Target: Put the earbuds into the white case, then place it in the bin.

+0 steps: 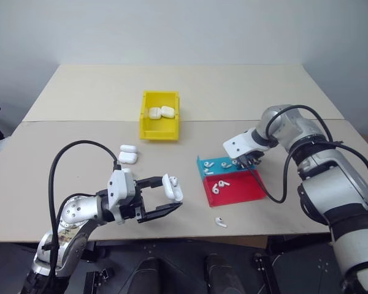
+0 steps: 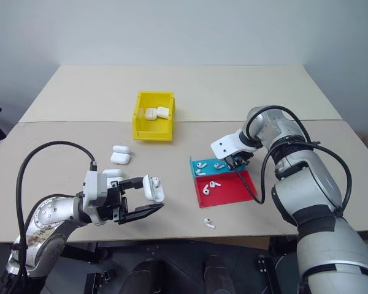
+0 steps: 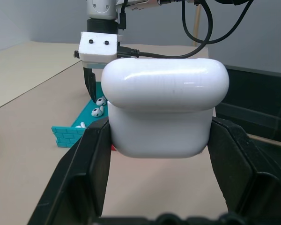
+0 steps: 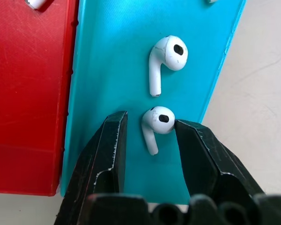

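Right wrist view puts my right gripper (image 4: 147, 126) low over the shallow blue plastic tray (image 4: 107, 56), its two black fingers spread either side of a tiny glossy white earbud (image 4: 155, 125) and not yet pinching it. That earbud lies flat on the blue floor, its rounded head towards one finger (image 4: 196, 150), its stem running along the gap between the fingers, so its long axis lies along the jaw line rather than across it. A second earbud (image 4: 165, 61) lies just beyond it, stem roughly parallel. The shallow red plastic tray (image 4: 28, 93) sits alongside, touching the blue one.

My left gripper (image 1: 162, 201) is pressed shut on the small glossy white rounded case (image 1: 172, 187), held above the table with its lid open. The bright yellow rectangular plastic bin (image 1: 159, 116) stands well apart, with two cases inside.

My worry is the closing: the bud is slick and small, and the fingers could squeeze the round head only, so it may squirt sideways or roll. The neighbouring bud is close enough to be nudged.
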